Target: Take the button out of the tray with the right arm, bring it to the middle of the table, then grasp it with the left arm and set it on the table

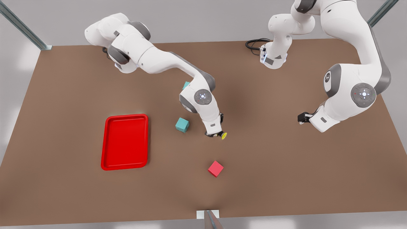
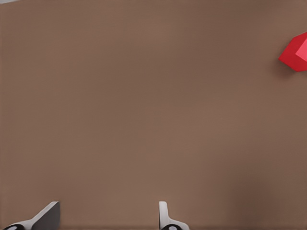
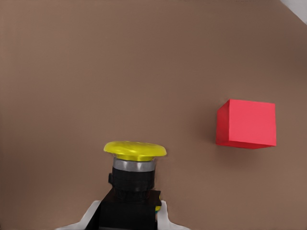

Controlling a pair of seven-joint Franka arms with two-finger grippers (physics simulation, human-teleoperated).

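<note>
While the right hand (image 1: 216,135) pinches the button (image 1: 223,135) by its dark body, we see it near the middle of the worktop (image 1: 286,178), above the surface, with the yellow cap sticking out past the fingertips toward the front view's right. From the right wrist view we get what the front view hides: the button (image 3: 134,177) sits upright between the pale fingers (image 3: 165,218), its grey collar under the cap, and the red cube (image 3: 246,123) rests on the brown surface beyond it. In the front view that red cube (image 1: 216,168) lies nearer the camera than the hand, a teal cube (image 1: 182,124) sits just to the hand's left, and the tray (image 1: 125,142) lies farther left, well apart from the button. Only a corner of another teal cube (image 1: 185,85) peeks from behind the arm.

The left hand (image 1: 303,117) waits at the front view's right, above the worktop. Its wrist view shows its fingers (image 2: 45,215) spread apart over bare brown surface.
</note>
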